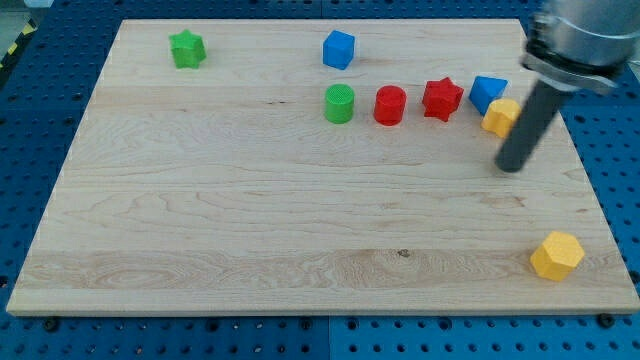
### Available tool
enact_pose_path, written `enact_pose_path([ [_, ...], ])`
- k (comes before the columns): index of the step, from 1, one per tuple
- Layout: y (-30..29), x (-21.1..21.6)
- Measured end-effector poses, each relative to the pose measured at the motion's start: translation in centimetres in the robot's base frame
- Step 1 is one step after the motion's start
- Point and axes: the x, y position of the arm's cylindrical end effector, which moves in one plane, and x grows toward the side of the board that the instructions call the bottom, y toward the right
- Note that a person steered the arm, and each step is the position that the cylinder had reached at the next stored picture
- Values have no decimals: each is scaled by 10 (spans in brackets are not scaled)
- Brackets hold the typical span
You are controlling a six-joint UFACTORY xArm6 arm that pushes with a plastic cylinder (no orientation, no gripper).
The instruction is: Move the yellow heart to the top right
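The yellow heart (499, 117) sits toward the right side of the wooden board (250, 230), partly hidden behind the dark rod, and I use it as my landmark. The rod's tip (512, 167) rests on the board just below the heart, on its lower-right side, close enough that I cannot tell whether they touch. There is no hand here to open or close, only this plain rod holding nothing. That spot makes sense to me: pushing from underneath would send the heart up and slightly to the left. A blue block (487, 93), its shape unclear, touches the heart's upper left and may get nudged. Left of the heart runs a row: a red star (442, 99), a red cylinder (390, 104), a green cylinder (340, 103). Further up-left are a blue cube (339, 49) and a green star (187, 48); well below the heart lies a yellow hexagon (557, 255). That makes two yellow, two blue, two red, two green.
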Motion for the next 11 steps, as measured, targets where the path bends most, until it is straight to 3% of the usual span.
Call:
enact_pose_path([
  [1, -9, -24],
  [3, 34, -41],
  [5, 59, -39],
  [7, 58, -128],
  [9, 60, -60],
  [11, 46, -145],
])
